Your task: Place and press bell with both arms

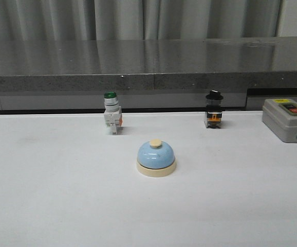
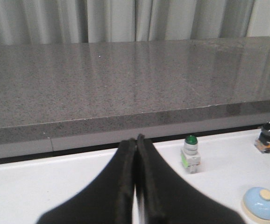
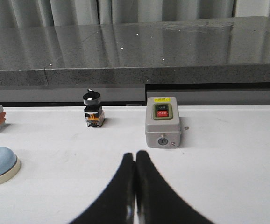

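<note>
Your left gripper [image 2: 136,140] has its fingers pressed together, empty; same for the right gripper [image 3: 135,156]. The bell [image 1: 156,158] stands upright on the white table [image 1: 45,206], ahead of both grippers and between them: off to the right of the left one, off to the left of the right one. Neither looks clearly nearer. It's a round dome, so no long axis. Front view shows the bell whole but neither arm; only the wrist views show the fingers.

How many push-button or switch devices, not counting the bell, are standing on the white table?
3. The green-capped push-button stands behind the bell to the left, the black-knobbed switch behind it to the right, and the grey switch box at the far right edge.
</note>
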Controlling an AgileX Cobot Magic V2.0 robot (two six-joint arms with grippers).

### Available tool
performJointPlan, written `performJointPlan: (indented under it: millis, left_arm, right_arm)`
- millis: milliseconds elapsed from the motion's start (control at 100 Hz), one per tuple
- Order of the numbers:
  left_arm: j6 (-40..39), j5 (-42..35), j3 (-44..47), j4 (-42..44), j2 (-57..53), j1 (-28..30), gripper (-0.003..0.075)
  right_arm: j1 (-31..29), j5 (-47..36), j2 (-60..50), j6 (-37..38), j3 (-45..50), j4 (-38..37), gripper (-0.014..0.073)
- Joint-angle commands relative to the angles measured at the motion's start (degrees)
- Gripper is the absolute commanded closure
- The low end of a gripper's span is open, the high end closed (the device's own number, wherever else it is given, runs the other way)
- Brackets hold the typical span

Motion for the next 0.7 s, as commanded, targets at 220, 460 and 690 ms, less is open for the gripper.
performJointPlan:
  millis: [220,460,690]
  left_arm:
    - [-0.4,-19.7,11.7,4.6,-5.1,0.0,0.0741]
    - [-0.4,-19.6,21.6,4.6,-14.3,0.2,0.0741]
    - [-0.5,-19.2,28.4,4.4,-23.9,5.7,0.0741]
  right_arm:
    - [-0.1,-4.5,-1.1,-0.2,-0.8,-0.5,0.0654]
    - [-0.1,-4.5,-1.1,-0.2,-0.8,-0.5,0.0654]
    - [-0.1,-4.5,-1.1,-0.2,-0.8,-0.5,0.0654]
